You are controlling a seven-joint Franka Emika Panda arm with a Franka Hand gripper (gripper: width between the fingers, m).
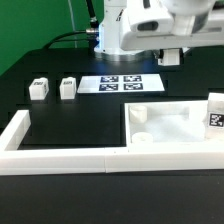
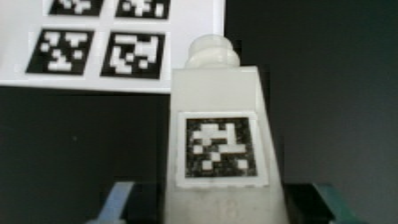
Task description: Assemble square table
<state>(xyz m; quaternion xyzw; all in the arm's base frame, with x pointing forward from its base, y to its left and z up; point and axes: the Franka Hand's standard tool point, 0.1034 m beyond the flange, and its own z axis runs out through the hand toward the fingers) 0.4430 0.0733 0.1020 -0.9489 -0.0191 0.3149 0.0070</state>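
Note:
The square table top (image 1: 185,128) is a white slab with a raised rim and round corner sockets (image 1: 141,116), lying at the exterior view's right. One tagged leg (image 1: 215,112) stands at its right edge. Two small legs (image 1: 39,89) (image 1: 68,88) lie on the black table at the left. My gripper (image 1: 170,54) hangs high, above the marker board's right end. In the wrist view my gripper (image 2: 222,203) is shut on a white tagged leg (image 2: 217,120), its round peg pointing away from the camera. The fingers (image 2: 121,200) flank it. In the exterior view this held leg is not clearly seen.
The marker board (image 1: 120,84) lies flat behind the slab and shows beyond the held leg in the wrist view (image 2: 107,40). Long white fence bars (image 1: 60,158) run along the front and the left side (image 1: 14,131). The arm's white base (image 1: 125,30) stands at the back.

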